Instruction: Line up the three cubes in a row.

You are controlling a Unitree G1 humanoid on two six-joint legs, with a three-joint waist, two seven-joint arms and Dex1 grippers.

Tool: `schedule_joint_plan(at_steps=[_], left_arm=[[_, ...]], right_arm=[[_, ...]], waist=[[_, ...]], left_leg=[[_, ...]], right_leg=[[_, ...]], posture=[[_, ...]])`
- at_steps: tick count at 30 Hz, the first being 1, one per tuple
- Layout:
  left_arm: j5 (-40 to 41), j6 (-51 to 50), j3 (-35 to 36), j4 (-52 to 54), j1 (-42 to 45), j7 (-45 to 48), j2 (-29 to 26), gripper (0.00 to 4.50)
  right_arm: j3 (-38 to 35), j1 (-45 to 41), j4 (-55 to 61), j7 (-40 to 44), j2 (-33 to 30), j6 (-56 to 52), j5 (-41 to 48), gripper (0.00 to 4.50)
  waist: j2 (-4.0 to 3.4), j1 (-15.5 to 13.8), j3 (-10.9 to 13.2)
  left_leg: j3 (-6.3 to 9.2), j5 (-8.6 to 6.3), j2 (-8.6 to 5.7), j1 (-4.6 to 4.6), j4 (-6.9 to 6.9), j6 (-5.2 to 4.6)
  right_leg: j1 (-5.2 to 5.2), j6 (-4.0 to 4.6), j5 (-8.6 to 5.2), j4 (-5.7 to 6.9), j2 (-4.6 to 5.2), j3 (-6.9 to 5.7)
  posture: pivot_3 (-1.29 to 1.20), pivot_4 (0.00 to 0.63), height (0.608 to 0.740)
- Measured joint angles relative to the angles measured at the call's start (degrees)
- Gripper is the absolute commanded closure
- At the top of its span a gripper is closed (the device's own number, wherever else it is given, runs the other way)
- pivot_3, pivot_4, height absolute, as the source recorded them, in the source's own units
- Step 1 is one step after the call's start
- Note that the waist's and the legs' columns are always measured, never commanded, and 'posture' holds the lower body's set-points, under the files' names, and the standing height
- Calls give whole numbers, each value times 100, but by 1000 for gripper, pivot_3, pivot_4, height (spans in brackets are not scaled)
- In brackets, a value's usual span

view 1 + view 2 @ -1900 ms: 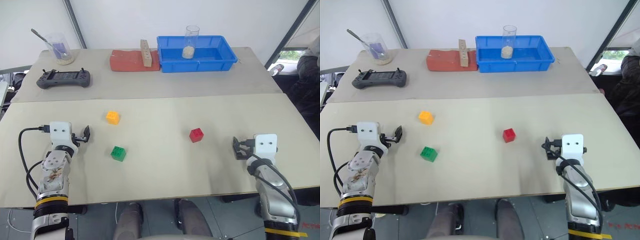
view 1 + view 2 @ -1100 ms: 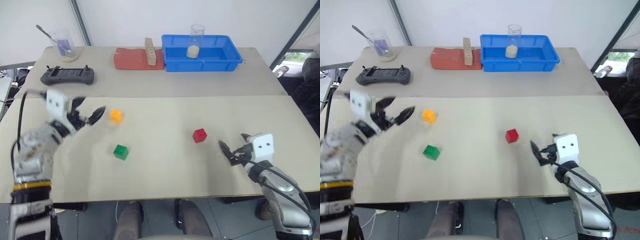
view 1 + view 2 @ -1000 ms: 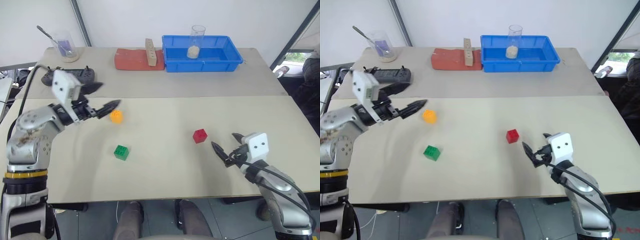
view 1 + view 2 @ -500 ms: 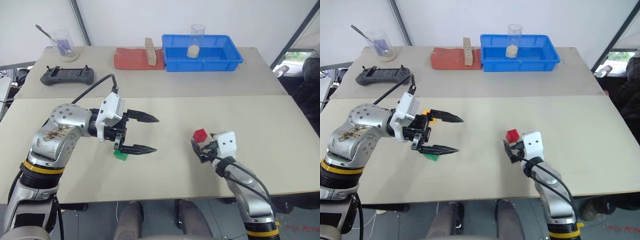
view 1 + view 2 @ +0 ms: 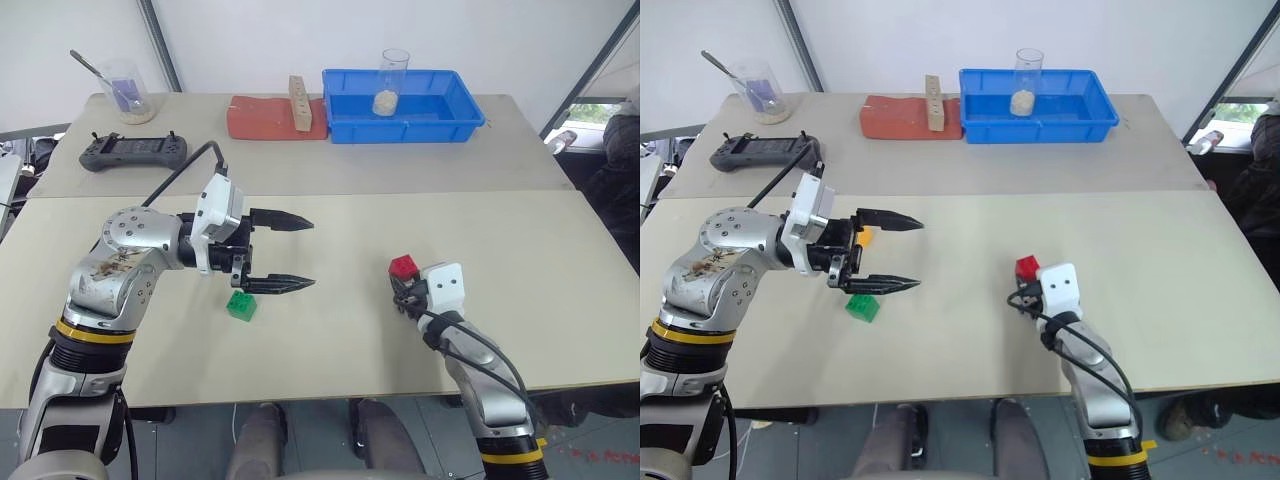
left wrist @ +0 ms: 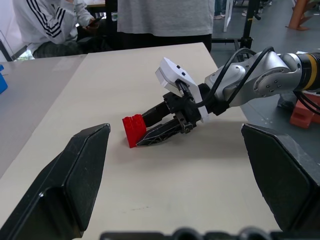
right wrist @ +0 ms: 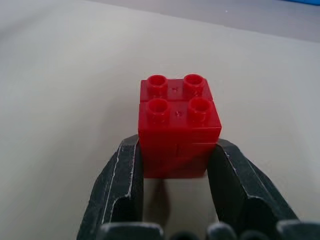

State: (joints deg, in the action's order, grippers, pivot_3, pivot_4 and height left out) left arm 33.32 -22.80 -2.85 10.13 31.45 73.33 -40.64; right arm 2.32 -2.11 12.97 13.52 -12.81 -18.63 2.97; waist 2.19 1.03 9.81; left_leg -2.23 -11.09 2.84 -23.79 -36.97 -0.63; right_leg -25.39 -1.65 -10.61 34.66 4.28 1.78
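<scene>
The red cube (image 5: 403, 266) sits on the table right of centre, and my right gripper (image 5: 402, 287) is shut on its lower half; in the right wrist view both fingers press its sides (image 7: 177, 125). On the left, the green cube (image 5: 239, 305) lies just below my left gripper (image 5: 311, 254). That gripper hangs above the table, open wide and empty, pointing right toward the red cube (image 6: 133, 130). The yellow-orange cube (image 5: 863, 237) peeks out from behind the left gripper's body, mostly hidden.
Along the far side of the table stand a blue bin (image 5: 404, 105) with a glass (image 5: 394, 80) in it, a red-brown slab (image 5: 265, 118) bearing a tall wooden block (image 5: 297, 102), a black controller (image 5: 133, 152) and a beaker (image 5: 125, 95). People (image 6: 165, 17) stand beyond the table's right end.
My right gripper reached the red cube and shut on it. My left gripper swung in from the table's left side to above the green and yellow-orange cubes, still open.
</scene>
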Motion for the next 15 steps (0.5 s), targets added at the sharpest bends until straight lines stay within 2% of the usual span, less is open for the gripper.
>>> schedule_joint_plan(at_steps=[4, 7, 10, 15], left_arm=[[0, 43, 124, 35, -264, -12, -42, 0], [-7, 105, 270, 59, -575, -11, -165, 0], [-48, 259, 482, 80, -999, -7, -319, 0], [-65, 555, 822, 236, -1669, -32, -414, 0]], right_arm=[[6, -49, -76, 381, -270, 137, 67, 3085], [84, -293, -26, 1388, -801, 87, 529, 3085], [368, -932, 53, 2751, -1387, 1, 1120, 3085], [919, -2030, -874, 4316, -1453, 249, 1395, 3085]], waist=[[0, 2, 0], [0, 27, 0], [1, 80, 1], [4, 95, 2]], left_leg=[[-1, 0, -1, 3, -1, 0], [-3, 0, 0, 9, -6, 0], [-3, 0, 2, 30, -6, -1], [2, 0, 9, 50, -5, 0]], right_leg=[[-1, -3, -2, 12, 0, 5], [-1, -3, -2, 20, -3, 12], [6, -2, -2, 29, -9, 17], [21, 2, -3, 33, -18, 17]], posture=[[0, 150, 740], [0, 150, 740], [0, 150, 740], [0, 150, 740]])
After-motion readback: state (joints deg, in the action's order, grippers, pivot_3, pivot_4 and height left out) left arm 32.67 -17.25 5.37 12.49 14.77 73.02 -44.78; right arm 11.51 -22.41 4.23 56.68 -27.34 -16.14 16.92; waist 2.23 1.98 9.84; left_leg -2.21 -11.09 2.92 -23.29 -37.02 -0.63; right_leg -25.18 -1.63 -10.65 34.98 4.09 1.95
